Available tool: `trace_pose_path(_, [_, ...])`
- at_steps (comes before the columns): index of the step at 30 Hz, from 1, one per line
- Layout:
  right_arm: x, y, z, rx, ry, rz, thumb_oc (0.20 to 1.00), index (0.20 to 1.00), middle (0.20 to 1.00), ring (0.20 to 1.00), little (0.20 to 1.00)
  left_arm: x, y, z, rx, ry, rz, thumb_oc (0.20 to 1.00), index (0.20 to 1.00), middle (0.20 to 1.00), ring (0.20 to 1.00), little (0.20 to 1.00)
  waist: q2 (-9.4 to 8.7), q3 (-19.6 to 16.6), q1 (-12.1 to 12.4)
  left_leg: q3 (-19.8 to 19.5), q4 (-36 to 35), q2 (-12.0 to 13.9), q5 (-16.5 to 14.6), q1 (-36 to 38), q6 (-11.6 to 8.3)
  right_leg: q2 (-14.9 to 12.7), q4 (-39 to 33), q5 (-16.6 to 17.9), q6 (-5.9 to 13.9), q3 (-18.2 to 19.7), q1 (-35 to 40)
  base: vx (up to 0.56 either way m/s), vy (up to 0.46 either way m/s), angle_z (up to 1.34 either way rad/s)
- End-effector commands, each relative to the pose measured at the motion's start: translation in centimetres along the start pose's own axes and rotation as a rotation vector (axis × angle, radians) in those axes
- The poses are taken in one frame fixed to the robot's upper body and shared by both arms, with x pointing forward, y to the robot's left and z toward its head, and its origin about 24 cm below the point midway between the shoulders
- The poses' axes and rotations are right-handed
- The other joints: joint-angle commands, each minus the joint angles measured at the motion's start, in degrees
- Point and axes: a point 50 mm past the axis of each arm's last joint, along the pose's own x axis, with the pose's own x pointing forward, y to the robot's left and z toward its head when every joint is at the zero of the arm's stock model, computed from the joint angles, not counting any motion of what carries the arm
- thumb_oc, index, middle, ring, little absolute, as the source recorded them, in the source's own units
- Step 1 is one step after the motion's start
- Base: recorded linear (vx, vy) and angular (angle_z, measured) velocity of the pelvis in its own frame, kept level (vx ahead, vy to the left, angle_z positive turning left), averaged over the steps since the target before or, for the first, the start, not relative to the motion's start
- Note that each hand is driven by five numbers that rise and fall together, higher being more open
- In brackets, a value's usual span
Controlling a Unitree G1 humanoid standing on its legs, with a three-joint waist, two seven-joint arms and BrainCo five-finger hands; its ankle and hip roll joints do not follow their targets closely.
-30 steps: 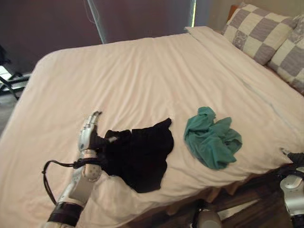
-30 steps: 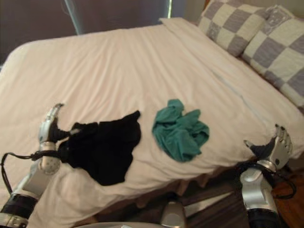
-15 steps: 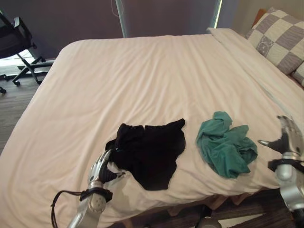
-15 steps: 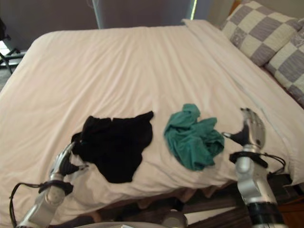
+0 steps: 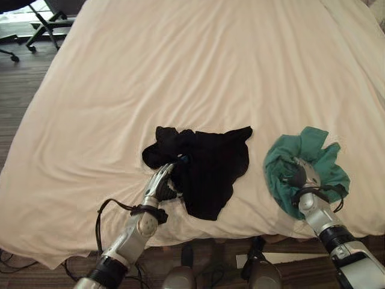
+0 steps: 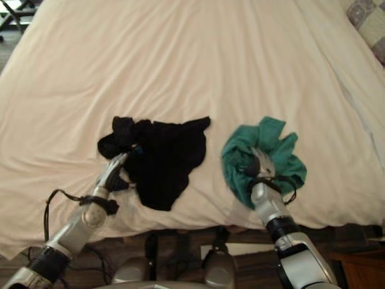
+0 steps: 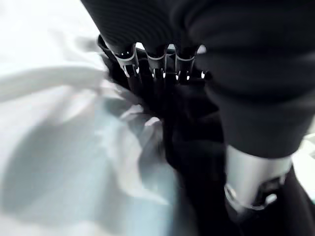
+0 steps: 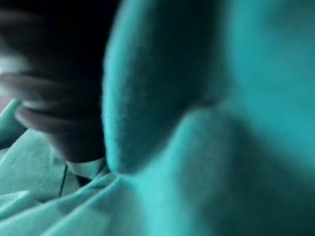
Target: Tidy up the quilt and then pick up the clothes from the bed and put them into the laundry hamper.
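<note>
A crumpled black garment (image 5: 210, 165) lies on the pale quilt (image 5: 180, 72) near the bed's front edge. My left hand (image 5: 159, 185) rests at its left edge, open, with straight fingers (image 7: 155, 61) reaching into the black cloth (image 7: 197, 157); the thumb stays apart. To the right a bunched teal garment (image 5: 328, 165) lies by the same edge. My right hand (image 5: 304, 176) is pressed into its near side, wrapped by teal folds (image 8: 221, 123). The quilt is spread flat with soft wrinkles.
An office chair (image 5: 42, 12) stands on the wooden floor (image 5: 18, 90) at the far left. A checked pillow's corner (image 6: 364, 12) shows at the far right. The bed's front edge (image 5: 240, 226) runs just short of my wrists.
The camera has tilted down toward the bed's front edge. My left hand has reached forward into the black garment's edge. My right hand has come in from the right onto the teal garment.
</note>
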Motion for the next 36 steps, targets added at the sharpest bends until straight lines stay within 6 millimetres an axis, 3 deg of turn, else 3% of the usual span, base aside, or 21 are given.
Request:
trace_pose_path(1, [-1.5,2.4,-3.9,0.010,0.155,0.185,0.200,0.200,0.200,0.200,0.200,1.1,2.3,5.9,0.040,-0.317,0.091,1.000,1.000,1.000,1.000,1.000,1.95,-1.3,-0.5,4.8,-0.8,0.2,-1.7,0.1,-0.99,-3.7,10.8,-7.4,3.70,1.8,-2.7,0.01,-0.035,0.03])
trace_pose_path(7, [-4.9,5.2,-9.2,-0.022,0.345,0.356,0.200,0.200,0.200,0.200,0.200,-0.6,5.4,7.2,0.130,-0.432,0.115,1.000,1.000,1.000,1.000,1.000,3.81,-2.4,-1.1,4.8,-0.8,-0.6,-2.6,1.2,-0.69,-4.1,11.4,-7.2,4.04,2.8,-3.2,0.02,0.005,-0.03])
trace_pose_path(8, [-4.9,5.3,-9.1,-0.022,0.344,0.358,0.200,0.200,0.200,0.200,0.200,-0.7,5.5,7.1,0.130,-0.429,0.113,1.000,1.000,1.000,1.000,1.000,3.72,-2.5,-1.2,4.8,-0.8,-0.7,-2.6,1.2,-0.69,-4.1,11.4,-7.2,4.04,2.8,-3.2,0.03,0.009,-0.04])
trace_pose_path(9, [-6.0,5.6,-10.7,-0.025,0.412,0.385,0.200,0.200,0.200,0.200,0.200,-1.6,6.1,7.0,0.124,-0.433,0.112,1.000,1.000,1.000,1.000,1.000,4.40,-2.9,-1.0,4.6,-0.8,-0.9,-2.7,1.4,-0.62,-4.2,11.5,-7.2,4.10,2.8,-3.0,0.02,0.004,-0.04])
trace_pose_path(13, [-7.1,6.1,-12.1,-0.003,0.485,0.412,0.200,0.200,0.200,0.200,0.200,-2.7,6.3,5.8,0.110,-0.383,0.086,1.000,1.000,1.000,1.000,1.000,5.27,-3.5,-0.9,4.2,-0.8,-1.3,-2.8,1.6,-0.47,-4.4,11.6,-7.2,4.21,2.7,-2.6,0.02,0.016,0.11])
trace_pose_path(17, [-7.2,6.3,-12.0,0.017,0.483,0.415,0.200,0.200,0.200,0.200,0.200,-2.4,5.0,4.2,0.122,-0.300,0.023,1.000,1.000,1.000,1.000,1.000,5.18,-3.5,-1.3,4.1,-0.8,-1.3,-3.0,2.0,-0.37,-4.6,11.8,-6.9,4.32,2.5,-2.5,0.02,0.004,0.05])
trace_pose_path(18, [-6.8,6.2,-11.5,0.036,0.466,0.403,0.200,0.200,0.200,0.200,0.200,-1.8,3.3,2.3,0.126,-0.203,-0.037,1.000,1.000,1.000,1.000,1.000,4.89,-3.2,-1.8,4.3,-0.8,-1.0,-3.4,2.3,-0.51,-4.5,11.9,-7.0,4.37,2.5,-2.4,0.00,0.000,0.00])
trace_pose_path(20, [-6.5,6.0,-11.1,0.050,0.454,0.390,0.200,0.200,0.200,0.200,0.200,-1.1,2.3,1.7,0.133,-0.166,-0.063,1.000,1.000,1.000,1.000,1.000,4.62,-3.0,-2.0,4.4,-0.8,-1.2,-3.1,2.0,-0.47,-4.6,11.6,-6.6,4.36,2.6,-2.7,-0.01,-0.010,0.04])
trace_pose_path(22, [-5.5,5.4,-9.7,0.074,0.400,0.350,0.200,0.200,0.200,0.200,0.200,0.7,0.0,0.4,0.172,-0.076,-0.114,1.000,1.000,1.000,1.000,1.000,4.03,-2.0,-2.9,5.0,-0.8,-1.0,-2.8,1.6,-0.60,-4.6,11.5,-6.4,4.27,3.2,-3.6,-0.04,-0.012,0.04])
trace_pose_path(26, [-4.5,4.9,-7.9,0.084,0.322,0.319,0.200,0.200,0.200,0.200,0.200,2.9,-1.8,0.4,0.244,-0.041,-0.153,1.000,1.000,1.000,1.000,1.000,3.59,-0.7,-4.0,5.8,-0.8,-0.9,-2.7,1.1,-0.69,-4.5,11.7,-6.4,4.20,4.3,-4.9,-0.06,0.001,-0.17])
trace_pose_path(27, [-4.1,4.8,-6.9,0.098,0.278,0.303,0.200,0.200,0.200,0.200,0.200,4.1,-2.7,1.2,0.259,-0.056,-0.173,1.000,1.000,1.000,1.000,1.000,3.21,0.0,-4.9,6.4,-0.8,-0.8,-2.6,0.9,-0.75,-4.5,11.9,-6.4,4.13,4.7,-5.7,-0.04,0.003,-0.13])
trace_pose_path(30, [-4.3,5.2,-6.5,0.126,0.263,0.303,0.200,0.200,0.200,0.200,0.200,5.3,-4.0,3.0,0.248,-0.103,-0.199,1.000,1.000,1.000,1.000,1.000,2.91,0.4,-5.8,7.0,-0.8,-0.6,-2.7,0.8,-0.77,-4.6,12.1,-6.4,4.10,5.1,-6.4,-0.03,0.003,-0.13])
trace_pose_path(31, [-4.3,5.1,-6.5,0.127,0.265,0.301,0.200,0.200,0.200,0.200,0.200,5.4,-4.1,3.1,0.248,-0.106,-0.199,0.912,0.912,0.912,0.912,0.912,2.96,0.4,-5.7,7.0,-0.8,-0.6,-2.7,0.7,-0.77,-4.6,12.2,-6.4,4.09,5.2,-6.5,-0.01,-0.004,-0.07])
trace_pose_path(32, [-4.5,5.4,-6.5,0.141,0.263,0.306,0.200,0.200,0.200,0.200,0.200,5.7,-4.4,3.9,0.243,-0.134,-0.204,0.467,0.467,0.467,0.467,0.467,2.80,0.6,-6.0,7.2,-0.8,-0.5,-2.7,0.8,-0.79,-4.5,12.3,-6.4,4.09,5.3,-6.6,-0.01,-0.005,-0.04])
trace_pose_path(33, [-4.7,5.5,-6.5,0.145,0.258,0.315,0.200,0.200,0.200,0.200,0.200,5.9,-4.7,4.3,0.238,-0.145,-0.212,0.304,0.304,0.304,0.304,0.304,2.61,0.5,-6.2,7.2,-0.8,-0.5,-2.8,0.8,-0.79,-4.5,12.2,-6.4,4.11,5.3,-6.6,0.00,0.000,0.00])
trace_pose_path(34, [-4.9,5.8,-6.4,0.143,0.250,0.329,0.200,0.200,0.200,0.200,0.200,6.1,-5.0,4.8,0.232,-0.157,-0.212,0.200,0.200,0.200,0.200,0.200,2.42,0.5,-6.5,7.3,-0.8,-0.4,-2.8,0.8,-0.81,-4.5,12.2,-6.3,4.17,5.3,-6.8,0.00,0.000,0.00])
trace_pose_path(36, [-5.3,6.4,-6.5,0.143,0.247,0.367,0.200,0.200,0.200,0.200,0.200,6.2,-5.2,5.2,0.214,-0.167,-0.219,0.200,0.200,0.200,0.200,0.200,2.16,0.3,-6.6,7.5,-0.8,-0.4,-2.9,0.8,-0.70,-4.4,12.0,-6.0,4.22,5.2,-6.9,-0.01,-0.015,-0.01])
